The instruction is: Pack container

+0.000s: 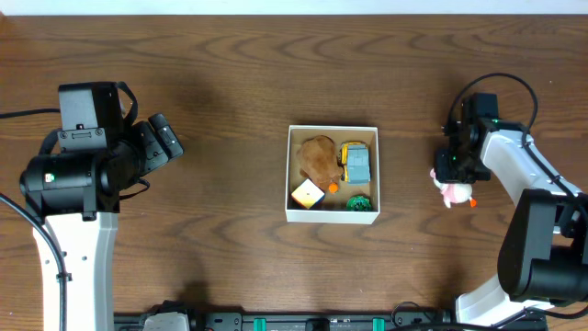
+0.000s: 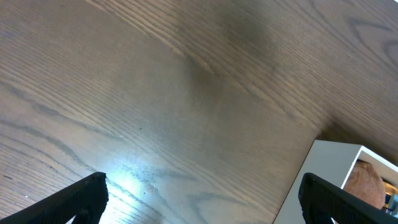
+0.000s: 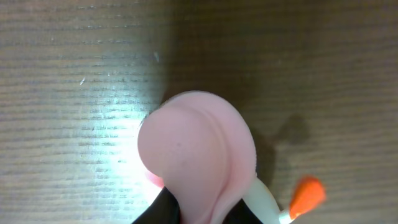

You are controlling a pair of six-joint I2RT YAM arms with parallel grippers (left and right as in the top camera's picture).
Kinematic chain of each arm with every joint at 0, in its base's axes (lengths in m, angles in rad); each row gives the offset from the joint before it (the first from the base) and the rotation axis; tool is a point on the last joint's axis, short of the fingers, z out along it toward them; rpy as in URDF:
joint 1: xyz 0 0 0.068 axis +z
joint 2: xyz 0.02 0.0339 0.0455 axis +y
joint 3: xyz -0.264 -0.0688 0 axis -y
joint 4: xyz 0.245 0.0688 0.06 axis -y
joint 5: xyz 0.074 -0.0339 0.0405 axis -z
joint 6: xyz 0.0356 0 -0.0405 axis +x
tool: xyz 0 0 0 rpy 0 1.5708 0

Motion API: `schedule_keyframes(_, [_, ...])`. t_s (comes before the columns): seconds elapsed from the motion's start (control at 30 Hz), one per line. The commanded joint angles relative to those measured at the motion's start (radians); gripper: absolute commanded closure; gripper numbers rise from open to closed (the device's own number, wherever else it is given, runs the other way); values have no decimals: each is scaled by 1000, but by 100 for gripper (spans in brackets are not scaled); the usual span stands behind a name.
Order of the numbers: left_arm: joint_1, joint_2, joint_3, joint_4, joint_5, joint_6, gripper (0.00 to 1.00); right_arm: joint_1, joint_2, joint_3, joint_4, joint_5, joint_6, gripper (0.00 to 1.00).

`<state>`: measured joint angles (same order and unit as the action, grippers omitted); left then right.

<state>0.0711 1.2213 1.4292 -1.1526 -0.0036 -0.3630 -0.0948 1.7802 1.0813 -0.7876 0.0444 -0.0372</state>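
The container (image 1: 333,217), a white square box with a tan inside, sits at the table's middle. It holds a brown plush (image 1: 317,158), a yellow and grey toy vehicle (image 1: 356,163), a yellow and white cube (image 1: 308,193) and a green toy (image 1: 359,201). My right gripper (image 1: 452,173) is to the right of the box, shut on a pink and white toy with an orange tip (image 1: 454,192). In the right wrist view that pink toy (image 3: 196,149) sits between my fingers (image 3: 202,214), low over the table. My left gripper (image 1: 165,138) is open and empty, left of the box.
In the left wrist view my open fingers (image 2: 205,205) hover over bare wood, with the box's white corner (image 2: 323,180) at the lower right. Wooden table surface lies all around the box. Black cables run by both arms.
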Motion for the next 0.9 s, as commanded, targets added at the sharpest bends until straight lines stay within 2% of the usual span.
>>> schedule_keyframes(0.0, [5,0,2,-2,-5,-6,2,4,-3,55,-62,7,57,89])
schedule_keyframes(0.1, [5,0,2,-2,-5,-6,2,20,-43,157,-164,3,67,92])
schedule_keyframes(0.23, [5,0,2,-2,-5,-6,2,66,-116,292,-264,-3,66,91])
schedule_keyframes(0.43, [5,0,2,-2,-5,-6,2,220,-250,438,-300,-53,66,98])
schedule_keyframes(0.63, [5,0,2,-2,-5,-6,2,439,-297,450,-242,-101,58,95])
schedule_keyframes(0.87, [5,0,2,-5,-5,-6,2,630,-205,440,-238,-101,60,93])
